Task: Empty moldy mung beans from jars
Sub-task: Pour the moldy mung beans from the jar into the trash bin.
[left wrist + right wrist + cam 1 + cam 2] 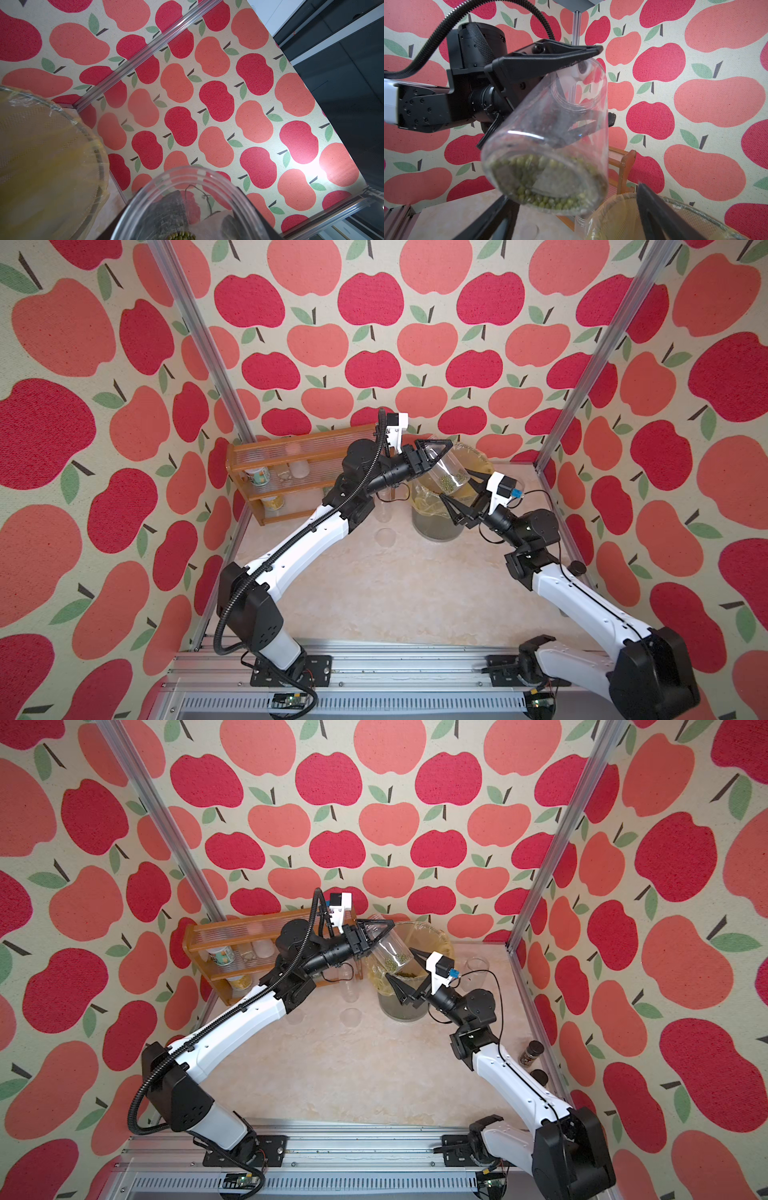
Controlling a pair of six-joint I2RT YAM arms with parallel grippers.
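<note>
1. Olive-green mung beans lie in a shallow layer against the base of a clear jar. The jar hangs in the air above the grey mesh bin, which stands at about 1 o'clock on the table and is lined with a yellow bag.
2. The left gripper reaches in from the bin's 9 o'clock and pinches the jar across its body. In the right wrist view one finger lies along the wall near the neck and the other shows through the clear wall.
3. The jar is tilted, with its mouth higher toward 11 o'clock and its base lower toward 5 o'clock. The mouth looks uncapped, but at this tilt the beans rest at the closed end.
4. The right gripper sits at the bin's 5 o'clock, just under the jar's base. Its jaws are spread wide and hold nothing. I cannot tell whether a finger touches the jar.
5. The step in hand appears to be dumping this jar. It is placed over the bag, but the beans are not yet out.
6. The next move probably calls for a handover: the right gripper closes on the jar's base end, then the left gripper lets go. The grip should be firm on the smooth wall, and the right gripper should take the jar over by its base end.
7. Another clear jar stands on the table at the bin's 9 o'clock. I cannot make out its contents.
</note>
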